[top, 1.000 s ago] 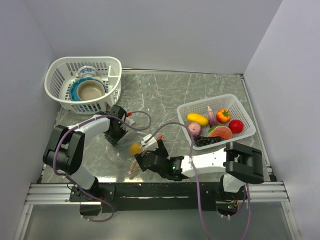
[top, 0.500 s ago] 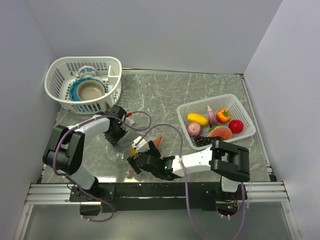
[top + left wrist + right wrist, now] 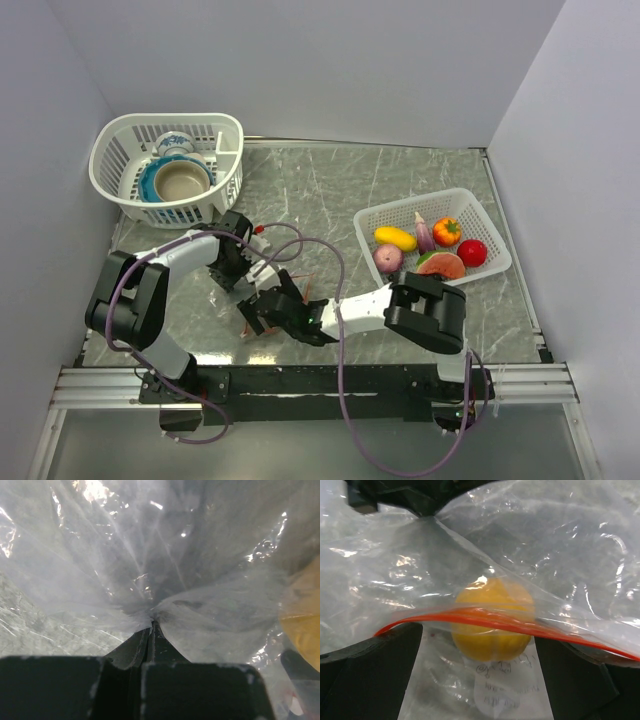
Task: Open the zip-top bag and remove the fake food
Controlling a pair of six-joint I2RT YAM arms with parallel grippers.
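Item: bag (image 3: pixel 560 555), clear crinkled plastic with an orange-red zip strip (image 3: pixel 470 616) along its mouth, lying on the grey marbled table (image 3: pixel 330 190) near the front edge, left of centre, between the two grippers. Contents: one round yellow toy fruit (image 3: pixel 492 620), seen through the film just behind the strip; the strip runs unbroken across it in the right wrist view, though whether it is sealed cannot be told. Left gripper (image 3: pixel 150 629): fingers pressed together on a gathered fold of the bag's plastic, the film fanning out from the pinch in creases; the yellow piece shows at the right edge of that view. Right gripper (image 3: pixel 477 655): fingers spread wide, one on each side of the mouth end of the bag, the yellow fruit between them; contact with the plastic cannot be told. The right arm lies low across the table from right to left to get there. Other fake food: in the white basket (image 3: pixel 411 202) at the right, well apart from the bag: yellow piece (image 3: pixel 395 238), eggplant (image 3: pixel 424 232), orange one with green stem (image 3: pixel 446 231), tomato (image 3: pixel 472 252), pink piece (image 3: pixel 388 258), dark grapes (image 3: pixel 410 282). Far left: a second white basket (image 3: pixel 170 117) holding blue-and-white bowls (image 3: pixel 180 180).
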